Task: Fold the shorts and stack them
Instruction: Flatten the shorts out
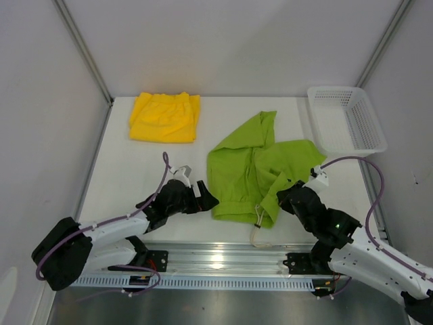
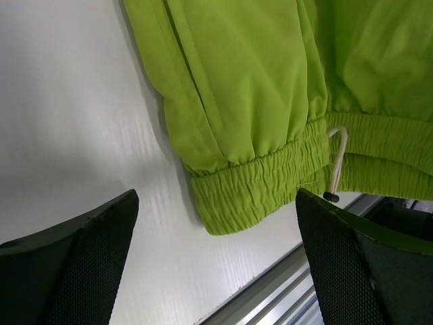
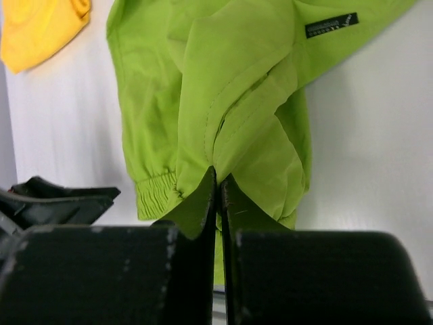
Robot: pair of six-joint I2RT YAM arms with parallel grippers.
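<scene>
**Two pairs, one left to fold**

We see the yellow shorts (image 1: 164,117) folded at the far left of the table (image 1: 135,176), and the green shorts (image 1: 254,169) crumpled mid-table. The right hand (image 3: 217,186) is pinched tight on a raised fold of the green pair. The left hand (image 2: 216,203) gapes wide just beside the elastic waistband (image 2: 257,189). We judge the cloth light, limp and slick, likely to sag and slide. Best taken at waistband corners and hems, clear of the loose drawstring (image 2: 340,152).

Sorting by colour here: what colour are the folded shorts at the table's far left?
The folded shorts are bright yellow, clearest in the top external view.
</scene>
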